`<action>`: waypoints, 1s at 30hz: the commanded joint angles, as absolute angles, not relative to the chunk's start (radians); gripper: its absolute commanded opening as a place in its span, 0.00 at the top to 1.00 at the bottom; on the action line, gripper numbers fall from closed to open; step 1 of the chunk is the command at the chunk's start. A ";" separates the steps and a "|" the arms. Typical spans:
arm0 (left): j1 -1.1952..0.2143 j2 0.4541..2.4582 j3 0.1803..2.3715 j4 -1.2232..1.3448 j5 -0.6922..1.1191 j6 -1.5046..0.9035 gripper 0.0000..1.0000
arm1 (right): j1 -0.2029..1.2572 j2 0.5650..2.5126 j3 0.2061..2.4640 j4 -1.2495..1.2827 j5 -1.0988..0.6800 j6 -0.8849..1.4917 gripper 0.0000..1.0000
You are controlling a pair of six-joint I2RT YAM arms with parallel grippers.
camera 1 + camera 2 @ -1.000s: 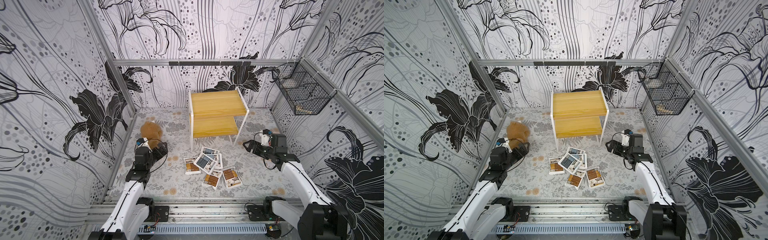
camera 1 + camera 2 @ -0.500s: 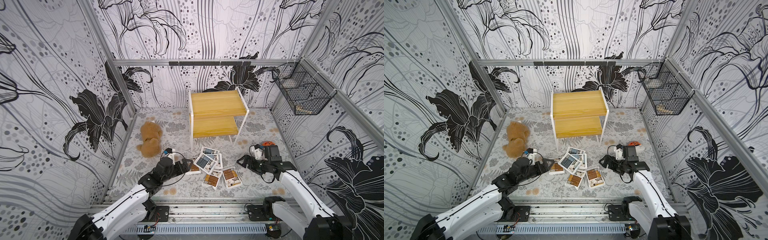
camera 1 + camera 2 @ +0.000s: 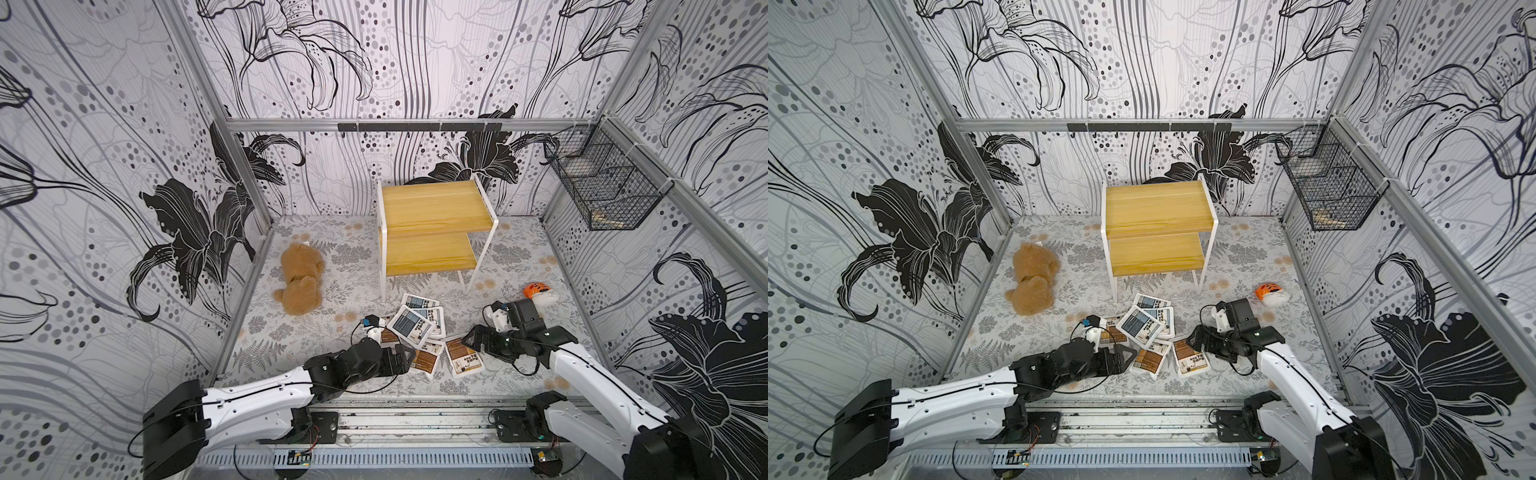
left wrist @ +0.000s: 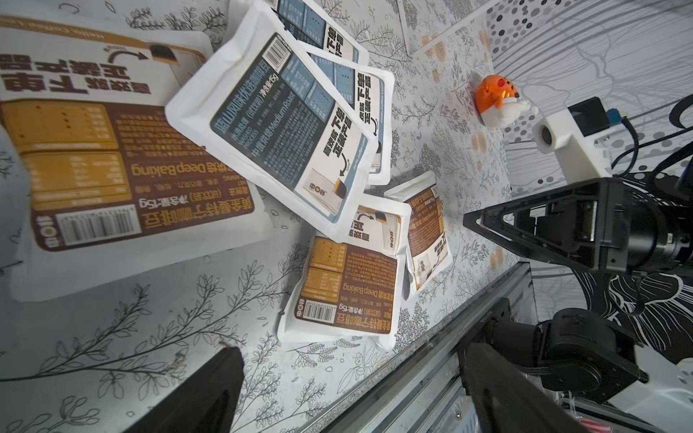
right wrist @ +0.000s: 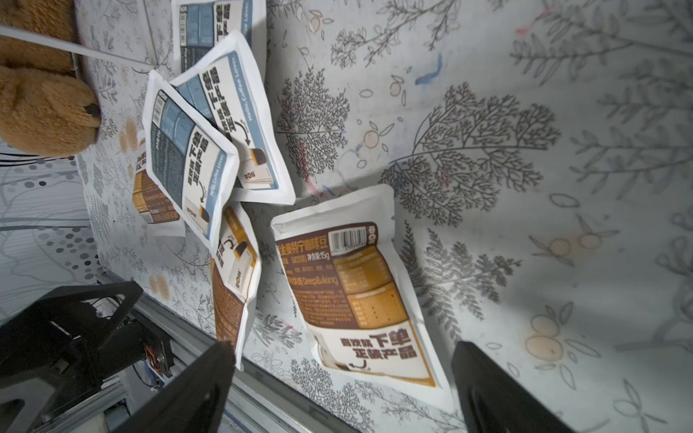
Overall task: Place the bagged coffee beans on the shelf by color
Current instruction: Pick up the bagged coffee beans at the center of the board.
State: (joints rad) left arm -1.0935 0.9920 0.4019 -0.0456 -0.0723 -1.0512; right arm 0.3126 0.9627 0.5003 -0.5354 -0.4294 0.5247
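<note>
Left tool, right tool spread, empty | flat white pouches overlapping, seemingly six | shelf boards yellow wood

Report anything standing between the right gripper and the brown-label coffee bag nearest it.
Nothing visible does. The right gripper is open, and in the right wrist view that brown-label bag lies uncovered just ahead of its jaws.

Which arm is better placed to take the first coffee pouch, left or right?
Right, probably. The open right hand faces the rightmost brown pouch, which has nothing on it. The left hand is open too, but the brown pouch nearest it lies partly under a blue pouch.
</note>
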 commanded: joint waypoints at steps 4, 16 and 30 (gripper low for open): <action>-1.148 1.070 0.482 0.075 -0.112 -1.084 0.03 | 0.331 0.921 0.474 -0.554 -0.369 0.576 0.03; -1.223 1.367 0.589 0.328 0.010 -1.132 0.03 | 0.342 0.953 0.465 -0.542 -0.382 0.571 0.03; -1.242 1.568 0.634 0.460 0.071 -1.155 0.03 | 0.347 0.960 0.416 -0.506 -0.462 0.567 0.04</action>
